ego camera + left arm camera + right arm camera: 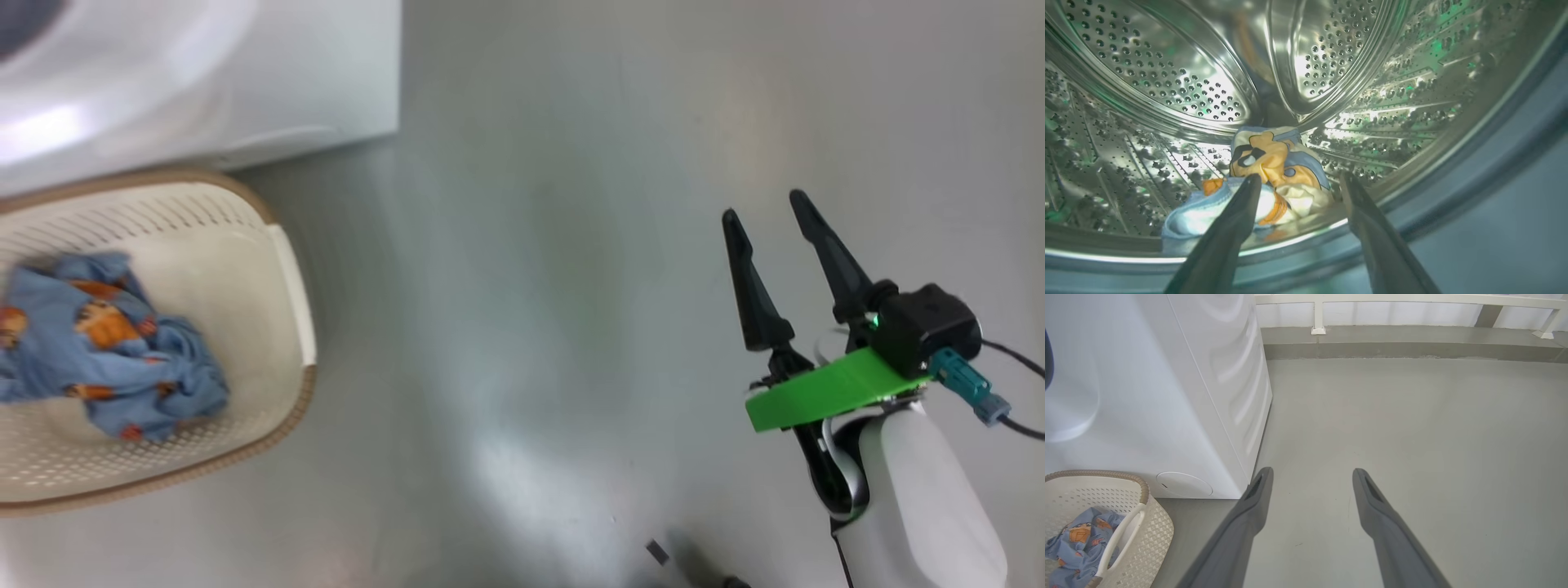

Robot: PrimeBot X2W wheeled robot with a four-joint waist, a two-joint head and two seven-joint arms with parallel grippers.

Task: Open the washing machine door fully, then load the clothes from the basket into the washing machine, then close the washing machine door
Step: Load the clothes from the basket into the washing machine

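The white washing machine (204, 73) stands at the upper left of the head view, and its side panel (1167, 396) fills the left of the right wrist view. The cream basket (277, 269) sits in front of it with a blue and orange garment (106, 343) inside; the basket (1147, 531) and that garment (1077, 543) appear again at the lower left of the right wrist view. My left gripper (1298, 179) is open at the mouth of the steel drum (1167, 81), where an orange, blue and white garment (1265, 179) lies just beyond its tips. My right gripper (763, 204) hangs open over bare floor. The door is out of view.
Grey floor (531, 286) stretches right of the machine and basket. A low ledge and white railing (1392, 318) run along the far side. The grey-blue gasket (1494, 163) rings the drum opening. A small dark object (657, 553) lies on the floor near the bottom edge.
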